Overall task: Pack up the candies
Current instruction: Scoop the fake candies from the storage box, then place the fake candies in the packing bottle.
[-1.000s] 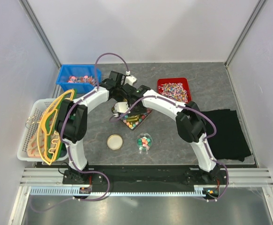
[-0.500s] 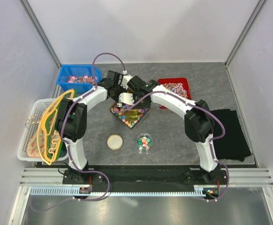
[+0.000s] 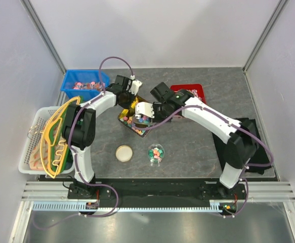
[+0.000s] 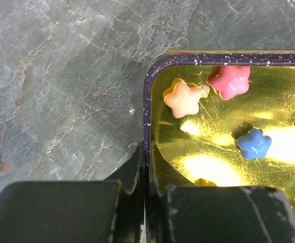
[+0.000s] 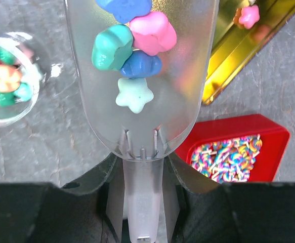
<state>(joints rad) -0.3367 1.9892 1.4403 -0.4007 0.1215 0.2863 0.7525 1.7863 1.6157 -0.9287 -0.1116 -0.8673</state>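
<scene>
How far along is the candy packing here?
Done: the clear round jar already holds colourful star-shaped candies. In hand: the right gripper holds a clear plastic scoop carrying a few more; the left gripper clamps the gold tin tray by its rim. Left: tipping that load in, the tray's remaining candies, and the cream round lid beside the jar.

The tray [image 4: 146, 101] has its corner rim between the fingers of the left gripper [image 4: 146, 172] and spreads ahead and to the right of it, with candies [image 4: 228, 81] lying in it just beyond the fingertips. The scoop [image 5: 187, 76] runs straight ahead from the right gripper [image 5: 142, 167], its handle between the fingers and more candies in its bowl. Down to its left stands a jar [image 5: 28, 109] with candies in it, ahead to the right lies the tray, and just to the right of the gripper sits a bin [image 5: 248, 121] of sweets [image 5: 228, 157].
</scene>
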